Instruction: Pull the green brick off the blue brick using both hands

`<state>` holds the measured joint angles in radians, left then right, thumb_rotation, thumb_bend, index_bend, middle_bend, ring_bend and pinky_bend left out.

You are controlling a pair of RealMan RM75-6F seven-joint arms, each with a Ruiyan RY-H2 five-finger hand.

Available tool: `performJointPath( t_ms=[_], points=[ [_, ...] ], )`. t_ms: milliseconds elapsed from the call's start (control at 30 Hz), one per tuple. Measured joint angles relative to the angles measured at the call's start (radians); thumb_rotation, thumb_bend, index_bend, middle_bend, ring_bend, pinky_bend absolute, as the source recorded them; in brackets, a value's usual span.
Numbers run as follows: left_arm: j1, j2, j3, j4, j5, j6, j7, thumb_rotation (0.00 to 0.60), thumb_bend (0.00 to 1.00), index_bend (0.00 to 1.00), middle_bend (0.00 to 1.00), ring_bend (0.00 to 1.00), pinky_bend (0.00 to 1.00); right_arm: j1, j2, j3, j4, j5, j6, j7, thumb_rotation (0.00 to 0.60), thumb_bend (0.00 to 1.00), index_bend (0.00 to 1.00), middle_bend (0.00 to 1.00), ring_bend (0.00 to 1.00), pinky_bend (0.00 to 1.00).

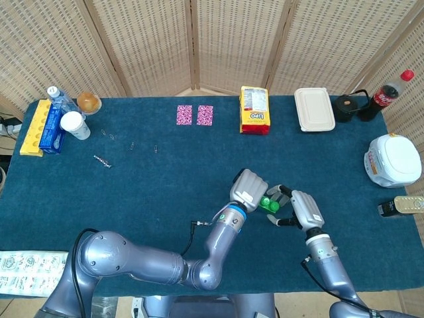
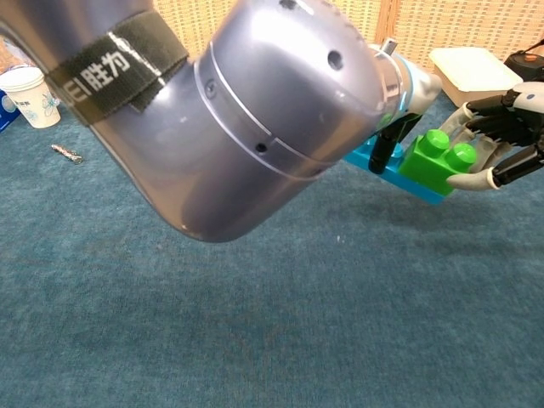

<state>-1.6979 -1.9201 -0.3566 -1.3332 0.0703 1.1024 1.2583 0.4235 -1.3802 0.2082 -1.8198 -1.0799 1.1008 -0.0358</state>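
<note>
The green brick (image 1: 269, 204) (image 2: 440, 157) sits on one end of the blue brick (image 2: 371, 156), and both are held tilted above the blue tablecloth. My left hand (image 1: 248, 189) (image 2: 399, 110) grips the blue brick, with dark fingers (image 2: 384, 151) wrapped over its middle. My right hand (image 1: 295, 209) (image 2: 503, 140) has come in from the right. Its fingers curl behind the green brick's studs and its thumb is in front of the brick's near side. In the chest view my left forearm hides most of the blue brick's left end.
A yellow snack bag (image 1: 255, 110), a white lunch box (image 1: 313, 109), a cola bottle (image 1: 391, 91) and a white lidded pot (image 1: 393, 161) stand at the back and right. A paper cup (image 1: 74, 124) (image 2: 24, 95), boxes (image 1: 41, 127) and a screw (image 2: 65, 153) lie at the left.
</note>
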Motion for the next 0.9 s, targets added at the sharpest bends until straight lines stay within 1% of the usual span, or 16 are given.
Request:
performJointPath(
  t_ms=[267, 700, 800, 900],
  points=[
    [0.005, -0.025, -0.01, 0.022, -0.001, 0.036, 0.034, 0.6, 0.35, 0.7, 0.59, 0.51, 0.54, 0.001, -0.003, -0.003, -0.005, 0.012, 0.006, -0.006, 0.6, 0.28, 0.35, 0.45, 0.5, 0.38],
    [0.012, -0.065, -0.045, 0.039, 0.017, 0.081, 0.088, 0.6, 0.35, 0.7, 0.59, 0.51, 0.54, 0.02, 0.0, -0.001, -0.022, 0.046, -0.013, -0.026, 0.6, 0.28, 0.35, 0.44, 0.5, 0.39],
    [0.011, -0.074, -0.055, 0.042, 0.013, 0.089, 0.107, 0.6, 0.35, 0.7, 0.59, 0.51, 0.55, 0.026, -0.003, 0.002, -0.02, 0.057, -0.016, -0.031, 0.6, 0.29, 0.35, 0.44, 0.51, 0.4],
    [0.012, -0.085, -0.064, 0.044, 0.018, 0.093, 0.114, 0.6, 0.35, 0.7, 0.58, 0.51, 0.55, 0.031, -0.005, 0.006, -0.016, 0.07, -0.019, -0.031, 0.6, 0.29, 0.36, 0.47, 0.53, 0.42]
  ],
)
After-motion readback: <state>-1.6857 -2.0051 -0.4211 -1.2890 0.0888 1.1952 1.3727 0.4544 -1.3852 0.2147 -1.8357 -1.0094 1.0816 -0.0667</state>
